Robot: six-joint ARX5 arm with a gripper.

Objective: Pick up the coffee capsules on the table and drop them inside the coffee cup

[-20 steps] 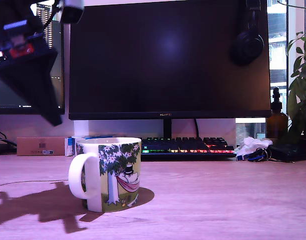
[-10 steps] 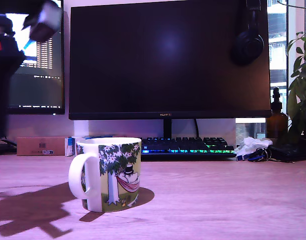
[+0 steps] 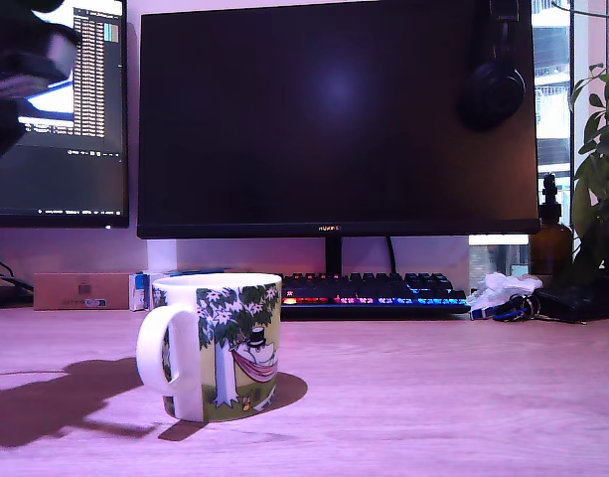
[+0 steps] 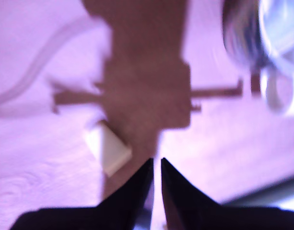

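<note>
We see a white coffee cup (image 3: 217, 345) printed with a green tree and pink hammock, a rainbow-lit keyboard (image 3: 369, 293), a black gripper (image 4: 156, 165), and a pale wood-grain worktop (image 3: 453, 397).

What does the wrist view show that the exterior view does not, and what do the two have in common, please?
Only the wrist view shows the gripper's dark fingers nearly together with a thin gap and nothing visible between them, plus a small white block on the table below. Only the exterior view shows the monitor, keyboard, headphones and plant. Both show the coffee cup, blurred at the edge of the wrist view, and the arm's shadow on the table. Neither shows a capsule.
</note>
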